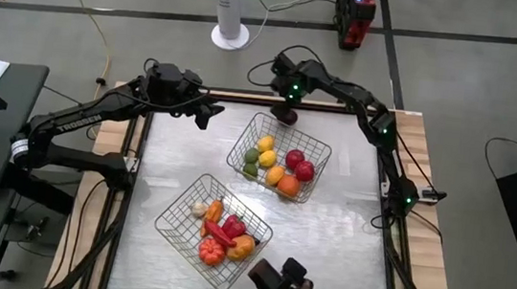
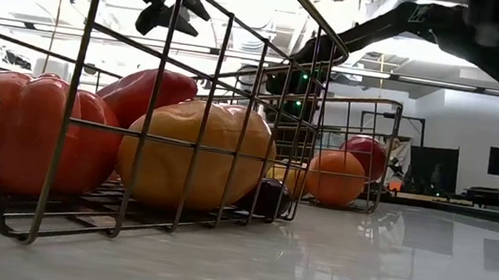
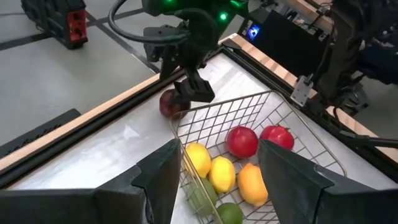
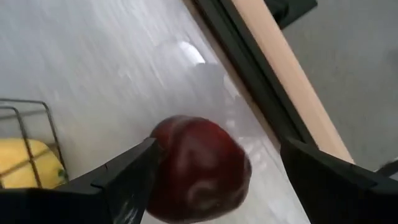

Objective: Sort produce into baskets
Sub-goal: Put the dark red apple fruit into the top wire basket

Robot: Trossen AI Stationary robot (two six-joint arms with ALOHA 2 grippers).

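right gripper [image 4: 214, 180]: its two fingers are spread wide, one on each side of the dark red fruit [image 4: 198, 168]. They do not squeeze it yet, as far as I can tell.
dark red fruit: it sits on the table [image 1: 347, 221], right under the right gripper and just outside the far corner of the fruit basket [image 1: 279, 156].
how it feels: I think it is a light, hard toy. It looks smooth and shiny, so it may slip or roll.
where to hold: across its fat middle, one finger on each side.
left gripper [image 3: 214, 177]: hangs open, off to the side of the right gripper, holding nothing.
other basket [image 1: 215, 219]: far from the right gripper, full of red and orange veggies.
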